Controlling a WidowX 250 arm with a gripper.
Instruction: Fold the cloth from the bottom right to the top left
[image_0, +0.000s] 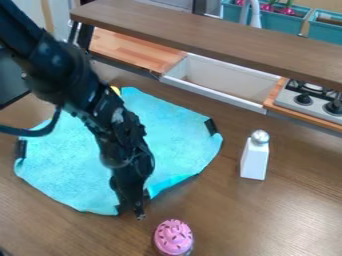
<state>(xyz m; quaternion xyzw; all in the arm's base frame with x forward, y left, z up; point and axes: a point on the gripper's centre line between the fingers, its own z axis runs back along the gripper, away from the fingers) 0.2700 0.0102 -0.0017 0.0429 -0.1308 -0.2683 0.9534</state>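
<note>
Well, nearest the camera sits a pink-topped toy cupcake (174, 237) on the counter (280, 215), and just beyond it, a little to the left in the view, hangs the claw (133, 210). Whether it is released, clenched or grasping the fabric I cannot tell.

What the coming move turns on is how the blue cloth (180, 135) lies from there. It spreads on the counter on the far side of the claw, reaching out to both left and right, so the claw is at its near edge, by the low end of the bottom right side. That edge looks raised and rumpled just to the claw's right. The cloth has no clear long axis; the pull should therefore run away from the camera and leftward across its breadth, probably with a small lift first so the layer turns over and doesn't slide.

A dark clip (212, 126) marks the cloth's right side, and another dark clip (21, 149) its left. The arm (70, 85) slants over the cloth from the upper left, right where the fold is headed, so it may have to draw back as the edge comes over.

To the right, well apart from the cloth's path, stands a white shaker (255, 157); farther off are the sink (217, 82) and the stove (307, 102).
</note>
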